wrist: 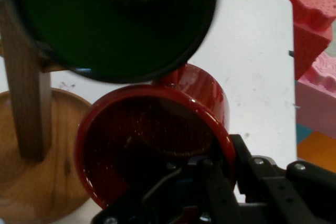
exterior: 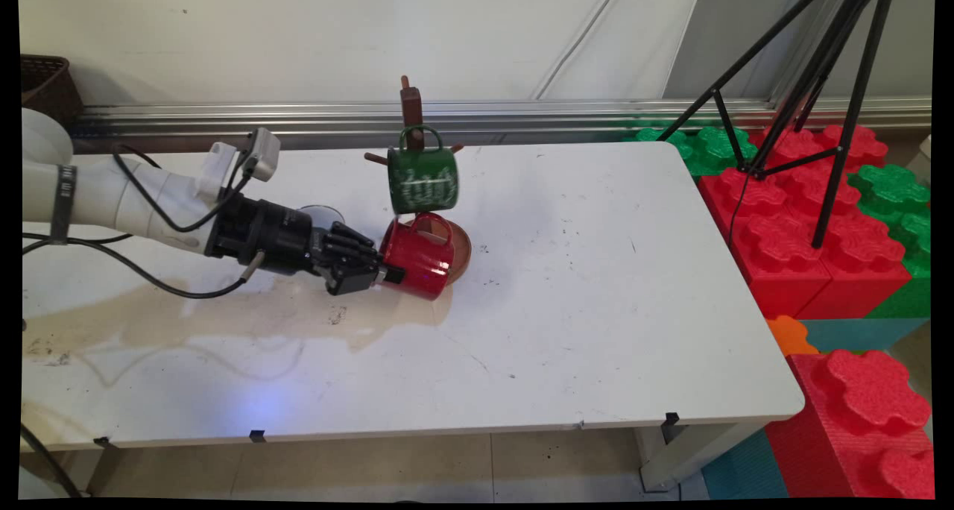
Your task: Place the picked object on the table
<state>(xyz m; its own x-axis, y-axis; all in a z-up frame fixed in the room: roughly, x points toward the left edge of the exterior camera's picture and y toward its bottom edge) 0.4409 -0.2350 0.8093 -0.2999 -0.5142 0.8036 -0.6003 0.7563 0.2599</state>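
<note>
My gripper [exterior: 384, 271] is shut on the rim of a red mug [exterior: 421, 260], with one finger inside the mouth and the other outside. The mug lies tipped on its side, its mouth toward the hand and its handle up, well above the table [exterior: 596, 309]. It is held in the air above the round base [exterior: 462, 249] of a wooden mug tree [exterior: 411, 107]. A green mug [exterior: 422, 180] hangs from a peg directly above the red one. In the hand view the red mug [wrist: 157, 135] fills the centre, the green mug [wrist: 115, 19] looms overhead, and the tree's post [wrist: 26, 103] stands on the left above my gripper [wrist: 223, 182].
The arm's brownish shadow spreads over the table under the arm. A small grey round object [exterior: 322, 213] lies behind the hand. A wicker basket [exterior: 45, 85] sits at the far left; a black tripod [exterior: 820, 85] and red and green foam blocks [exterior: 805, 219] stand at right.
</note>
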